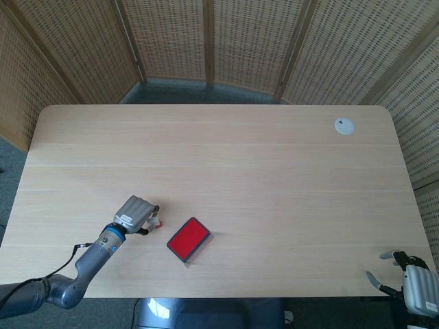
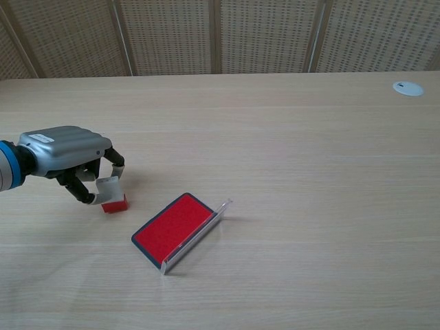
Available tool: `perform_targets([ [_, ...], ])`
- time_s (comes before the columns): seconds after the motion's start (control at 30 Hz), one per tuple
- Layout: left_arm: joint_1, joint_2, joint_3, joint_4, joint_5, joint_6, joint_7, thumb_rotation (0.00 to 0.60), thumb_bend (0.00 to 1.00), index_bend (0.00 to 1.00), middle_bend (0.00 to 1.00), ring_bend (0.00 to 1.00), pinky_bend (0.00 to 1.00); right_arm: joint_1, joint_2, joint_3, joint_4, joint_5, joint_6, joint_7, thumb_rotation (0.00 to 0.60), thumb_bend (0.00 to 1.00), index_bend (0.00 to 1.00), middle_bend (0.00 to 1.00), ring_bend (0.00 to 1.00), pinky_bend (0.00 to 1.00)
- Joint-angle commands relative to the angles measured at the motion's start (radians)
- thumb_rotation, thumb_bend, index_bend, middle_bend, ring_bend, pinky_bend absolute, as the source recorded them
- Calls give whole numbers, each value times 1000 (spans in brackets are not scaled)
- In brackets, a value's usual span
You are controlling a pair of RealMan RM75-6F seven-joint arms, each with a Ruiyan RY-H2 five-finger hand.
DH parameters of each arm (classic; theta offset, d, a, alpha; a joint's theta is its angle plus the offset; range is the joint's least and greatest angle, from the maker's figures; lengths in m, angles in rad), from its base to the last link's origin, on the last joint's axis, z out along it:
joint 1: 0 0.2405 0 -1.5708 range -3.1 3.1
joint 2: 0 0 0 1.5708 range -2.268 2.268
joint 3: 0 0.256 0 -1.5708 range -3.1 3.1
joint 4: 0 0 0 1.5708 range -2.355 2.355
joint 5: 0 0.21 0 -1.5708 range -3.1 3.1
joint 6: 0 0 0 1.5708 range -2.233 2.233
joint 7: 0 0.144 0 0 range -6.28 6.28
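My left hand [image 1: 136, 214] [image 2: 65, 157] lies near the table's front left, its fingers curled around a small block [image 2: 110, 194] [image 1: 156, 221] with a pale top and a red base. The block's red base rests on the wood. Just right of it lies a flat red pad [image 2: 172, 227] [image 1: 188, 238] in a dark case, with a clear lid [image 2: 198, 232] standing up along its right edge. My right hand [image 1: 411, 284] hangs beyond the table's front right corner, fingers apart and holding nothing; only the head view shows it.
A small white disc [image 1: 344, 125] [image 2: 408, 87] sits near the far right corner of the wooden table [image 1: 240, 171]. Woven wicker screens [image 1: 206, 41] stand behind the table's far edge.
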Motion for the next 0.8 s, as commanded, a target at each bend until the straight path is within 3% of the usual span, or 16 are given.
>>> perform_targets([
  [0.03,1,-1,-1,0,-1,1,4,543,335,655,1000,1000,1000,0,1,0,-1,0,1,1,423,221,428,422,464,306],
  [0.8,7,10,-5,-13,-18,2,36,540,276,655,1000,1000,1000,-4,2,-1,1,-5,11,9,424,221,429,422,464,306],
])
